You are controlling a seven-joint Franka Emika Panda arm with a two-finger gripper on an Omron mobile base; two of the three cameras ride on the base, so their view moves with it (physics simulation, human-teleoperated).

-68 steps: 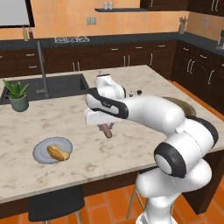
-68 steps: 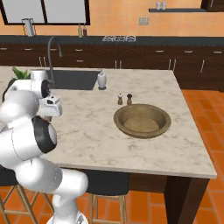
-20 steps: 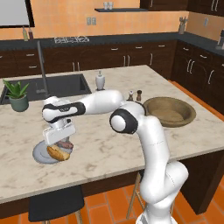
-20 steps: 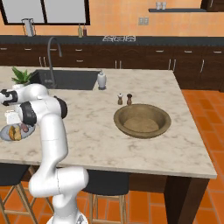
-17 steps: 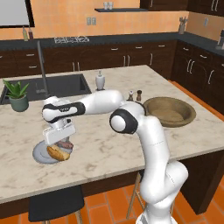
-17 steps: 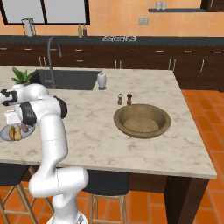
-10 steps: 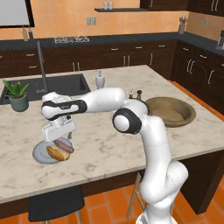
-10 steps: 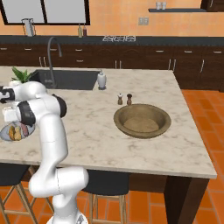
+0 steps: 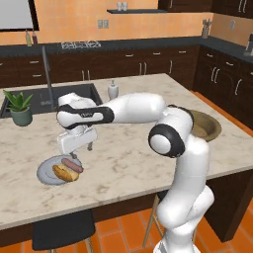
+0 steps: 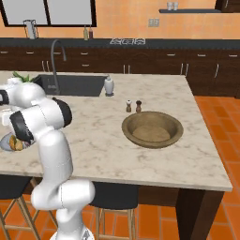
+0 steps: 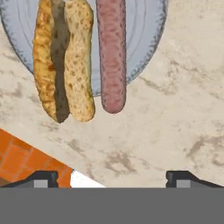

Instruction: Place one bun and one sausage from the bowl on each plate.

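Observation:
The pale grey-blue plate lies on the marble counter near its front left edge. On it rest a golden-brown bun and a pinkish sausage, side by side. My gripper hangs just above the plate's far right side, open, with nothing between its fingers. In the hand view the bun and the sausage lie on the plate, ahead of my wide-apart gripper. The brown wooden bowl sits far to the right and looks empty. In the right base view my arm covers most of the plate.
A potted plant and the sink with its tall faucet lie behind the plate. A soap dispenser stands mid-counter. Salt and pepper shakers stand beside the bowl. A stool sits below the counter's front edge.
The gripper has opened and let go of the sausage, which now lies on the plate beside the bun. The hand has lifted slightly and shifted right.

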